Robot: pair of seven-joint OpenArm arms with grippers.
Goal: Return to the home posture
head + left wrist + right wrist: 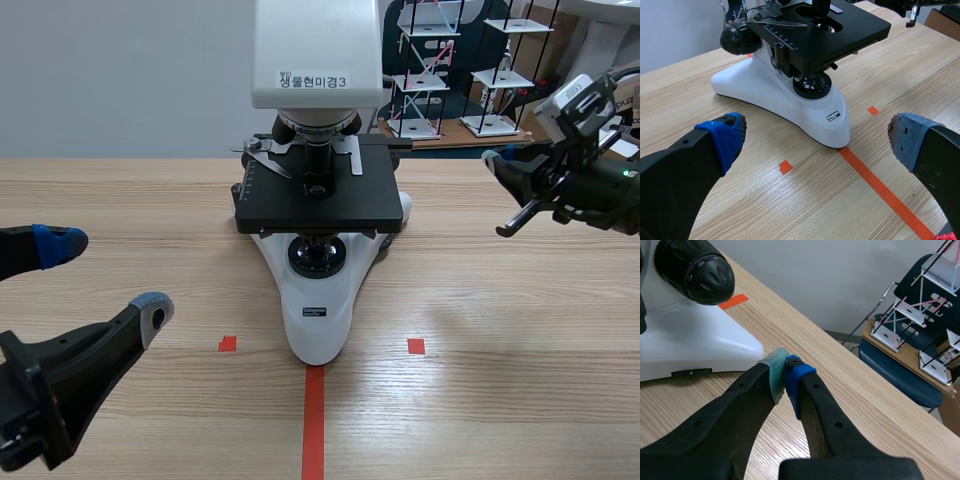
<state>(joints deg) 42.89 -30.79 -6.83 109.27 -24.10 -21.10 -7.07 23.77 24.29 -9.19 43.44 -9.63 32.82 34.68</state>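
We hold our left pincer (105, 277) wide open with nothing in it, low over the desk (520, 400) at the near left, short of the microscope (318, 215). Our right pincer (784, 369) is closed tight on nothing. It hangs above the desk to the right of the microscope's stage, just beside the white base. The microscope stands mid-desk, its front foot at the end of the red tape line (314, 420).
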